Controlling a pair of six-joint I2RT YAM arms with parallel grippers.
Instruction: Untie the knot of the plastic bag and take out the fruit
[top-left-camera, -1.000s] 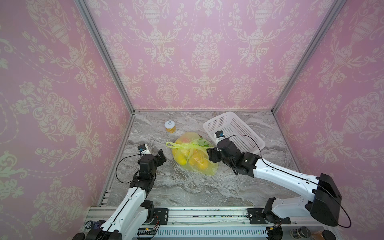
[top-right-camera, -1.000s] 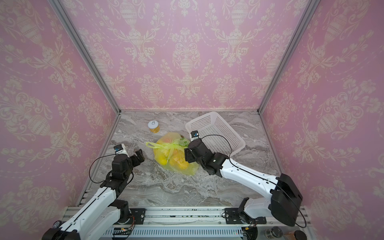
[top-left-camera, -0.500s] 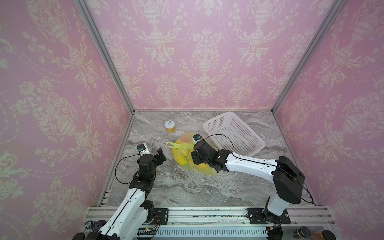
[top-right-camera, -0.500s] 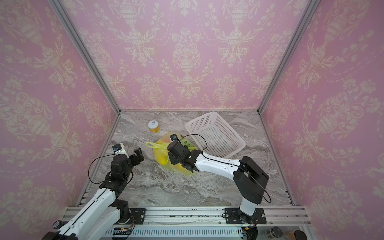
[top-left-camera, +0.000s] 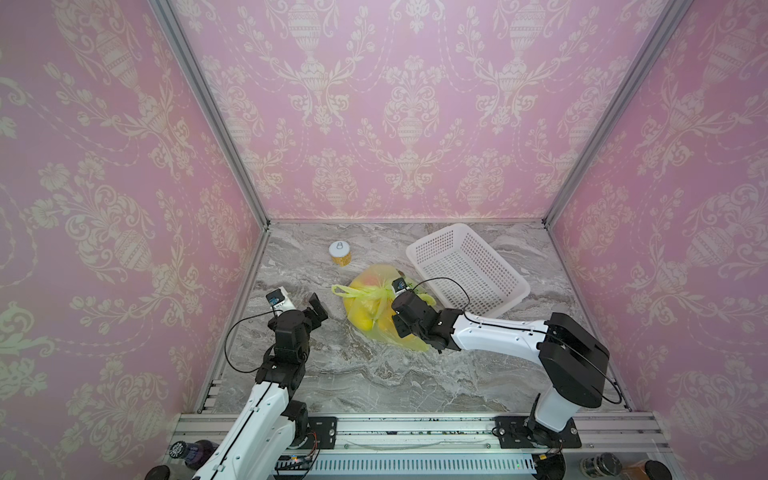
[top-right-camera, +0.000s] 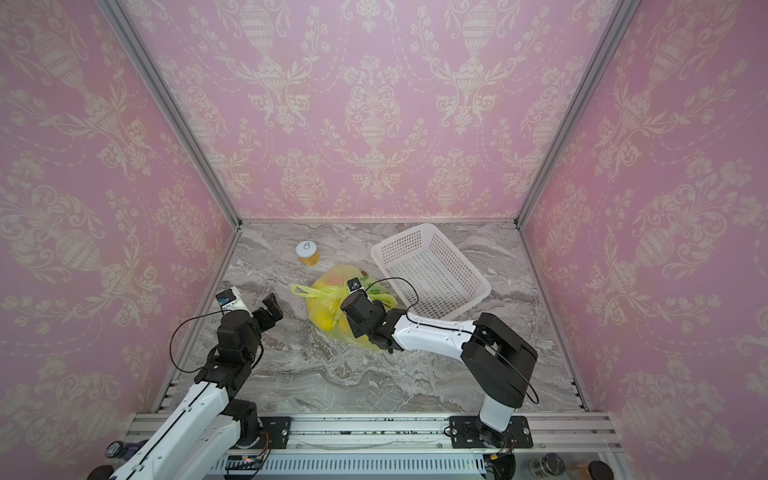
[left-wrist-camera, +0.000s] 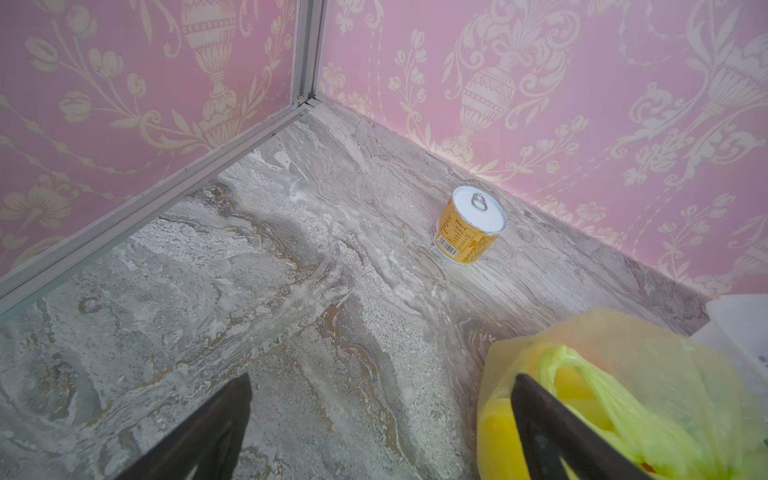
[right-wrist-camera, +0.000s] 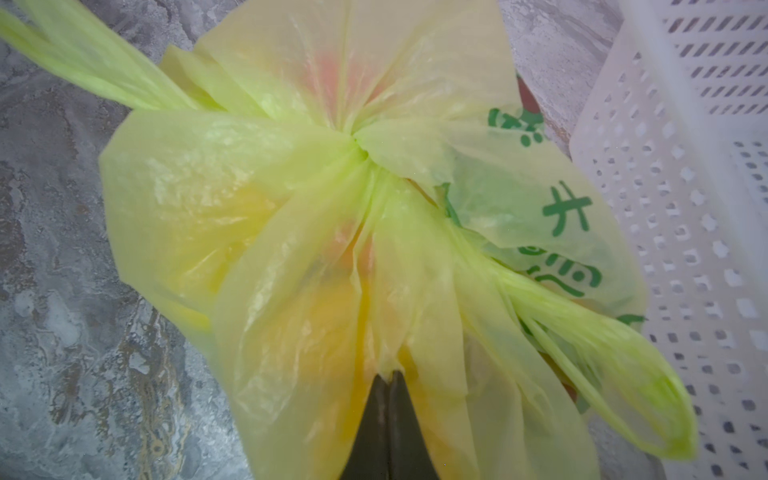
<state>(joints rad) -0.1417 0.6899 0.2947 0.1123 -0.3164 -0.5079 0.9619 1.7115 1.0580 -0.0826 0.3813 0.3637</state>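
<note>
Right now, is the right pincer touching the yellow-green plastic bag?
Touching: the right wrist view shows the right pincer shut on a fold of the bag.

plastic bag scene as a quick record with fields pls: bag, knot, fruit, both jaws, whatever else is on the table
bag: thin translucent yellow-green plastic bag, lying on the grey marble tabletop
knot: bright yellow-green twisted knot, tied, handle ends sticking out sideways
fruit: yellow and orange fruit, inside the bag, seen through the film
right jaws: shut on a fold of the bag near the knot
left jaws: open, empty, apart from the bag
other: white perforated plastic basket, empty, beside the bag; gold can with white pull-tab lid, upright
</note>
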